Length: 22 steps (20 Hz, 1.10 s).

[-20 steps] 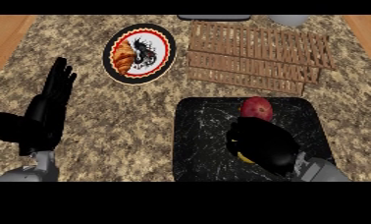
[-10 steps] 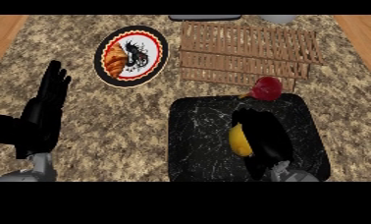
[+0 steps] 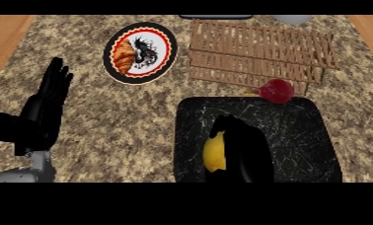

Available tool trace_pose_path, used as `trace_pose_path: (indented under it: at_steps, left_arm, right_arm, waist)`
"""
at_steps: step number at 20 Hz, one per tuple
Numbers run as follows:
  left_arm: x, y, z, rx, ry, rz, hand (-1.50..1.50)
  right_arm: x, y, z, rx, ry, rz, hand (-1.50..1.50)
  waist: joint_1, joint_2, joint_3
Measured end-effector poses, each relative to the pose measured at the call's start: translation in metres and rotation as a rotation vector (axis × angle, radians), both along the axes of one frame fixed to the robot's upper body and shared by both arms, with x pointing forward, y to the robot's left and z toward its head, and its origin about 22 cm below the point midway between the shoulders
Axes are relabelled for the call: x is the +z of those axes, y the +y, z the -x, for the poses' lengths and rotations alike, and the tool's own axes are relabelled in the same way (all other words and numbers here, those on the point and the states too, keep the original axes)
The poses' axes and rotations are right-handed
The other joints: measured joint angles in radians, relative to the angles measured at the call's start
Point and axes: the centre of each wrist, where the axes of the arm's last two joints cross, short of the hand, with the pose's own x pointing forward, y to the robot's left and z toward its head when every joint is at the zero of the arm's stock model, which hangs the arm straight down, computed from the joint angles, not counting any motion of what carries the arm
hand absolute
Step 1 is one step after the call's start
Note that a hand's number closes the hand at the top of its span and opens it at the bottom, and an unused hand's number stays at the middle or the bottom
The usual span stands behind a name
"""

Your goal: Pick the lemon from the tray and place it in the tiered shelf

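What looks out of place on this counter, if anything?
Only the small red round fruit: it straddles the far rim of the black square tray, half off, beside the brown wooden slatted shelf.

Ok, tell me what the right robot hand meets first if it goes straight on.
Probably the tray's far rim, then the wooden shelf; the red fruit sits right of that line. Height unclear.

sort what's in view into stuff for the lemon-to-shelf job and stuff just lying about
For the job: lemon, tray, shelf, right hand over the lemon.

Lying about: red fruit, plate with croissant, grey bowl; left hand resting open at the view's left.
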Motion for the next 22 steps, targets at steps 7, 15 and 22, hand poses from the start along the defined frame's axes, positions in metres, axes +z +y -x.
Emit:
trace_pose_path:
  at_steps: [7, 15, 22]
  left_arm:
    - [-0.002, -0.004, -0.003, 0.009, -0.001, 0.002, 0.00]
    - [-0.008, -0.003, -0.004, 0.012, 0.003, 0.003, 0.00]
    - [0.000, -0.011, -0.004, 0.000, 0.001, -0.004, 0.00]
  right_arm:
    - [0.069, 0.009, 0.014, -0.085, -0.310, -0.168, 1.50]
    - [0.114, 0.000, 0.009, -0.193, -0.503, -0.167, 1.50]
    - [0.134, -0.011, -0.018, -0.271, -0.548, -0.145, 1.50]
  waist:
    - [-0.003, -0.002, 0.000]
    - [-0.006, -0.001, 0.000]
    - [0.000, 0.002, 0.001]
